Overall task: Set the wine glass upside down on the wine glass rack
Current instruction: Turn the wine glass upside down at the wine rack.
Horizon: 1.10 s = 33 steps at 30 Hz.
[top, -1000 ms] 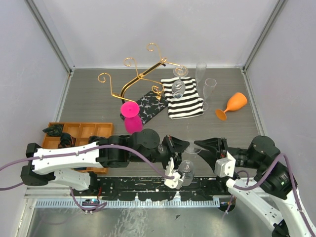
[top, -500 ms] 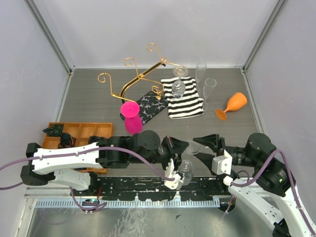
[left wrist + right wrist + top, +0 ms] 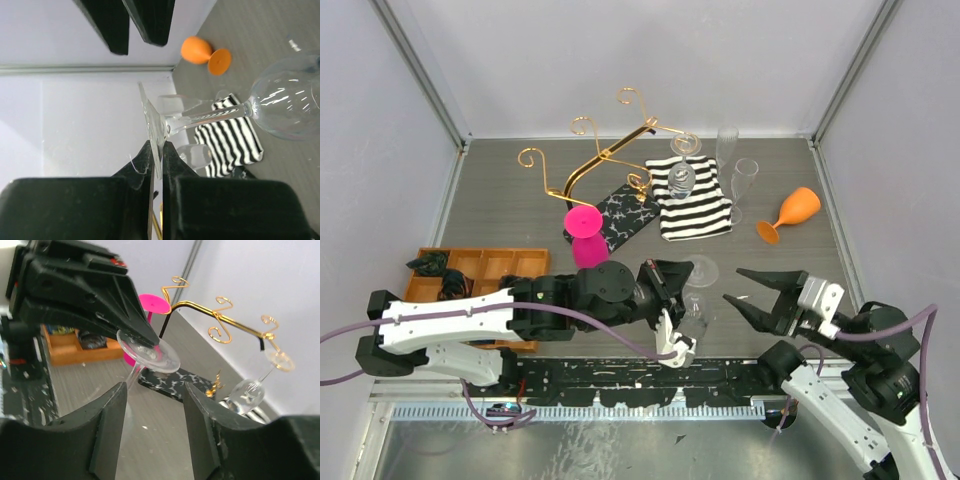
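Top view: the left gripper pinches the wine glass by its foot, over the worktop's near edge. The wine glass rack stands toward 11 o'clock, well apart. The right gripper hangs at 3 o'clock of the glass, fingers spread wide and empty.

Left wrist view: the fingers clamp only the foot's rim, so slow travel seems wise.

Right wrist view: scroll hooks sit at 1 o'clock. Keep the bowl down, then slide the stem in.

Wine glass bowl cut off at rt edge, left wrist view; tray contents unclear.
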Each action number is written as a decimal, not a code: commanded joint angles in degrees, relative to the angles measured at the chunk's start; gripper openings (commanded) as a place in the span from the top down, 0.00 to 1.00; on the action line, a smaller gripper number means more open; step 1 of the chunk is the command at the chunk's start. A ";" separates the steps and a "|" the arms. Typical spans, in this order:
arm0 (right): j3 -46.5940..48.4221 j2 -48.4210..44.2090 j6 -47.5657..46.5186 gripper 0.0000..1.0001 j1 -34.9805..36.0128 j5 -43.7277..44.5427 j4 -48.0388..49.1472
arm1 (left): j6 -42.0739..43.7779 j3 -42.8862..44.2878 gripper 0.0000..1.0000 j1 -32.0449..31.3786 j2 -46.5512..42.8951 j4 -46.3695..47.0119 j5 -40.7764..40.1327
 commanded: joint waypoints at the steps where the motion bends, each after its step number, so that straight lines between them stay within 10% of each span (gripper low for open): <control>1: 0.16 0.93 23.09 0.48 0.08 8.65 7.45 | 4.54 -0.28 1.00 -0.26 -1.67 6.53 -7.10; 7: 2.25 8.52 37.66 0.48 0.11 10.06 7.94 | 6.33 -0.02 1.00 -0.21 -0.66 9.93 -9.23; 20: -8.27 10.40 35.49 0.43 0.16 -2.56 23.03 | 4.16 0.62 1.00 -0.18 -1.70 11.07 -7.50; 33: -18.80 5.70 32.15 0.66 0.15 0.14 36.07 | 2.52 0.95 1.00 -0.19 -1.70 12.22 -7.28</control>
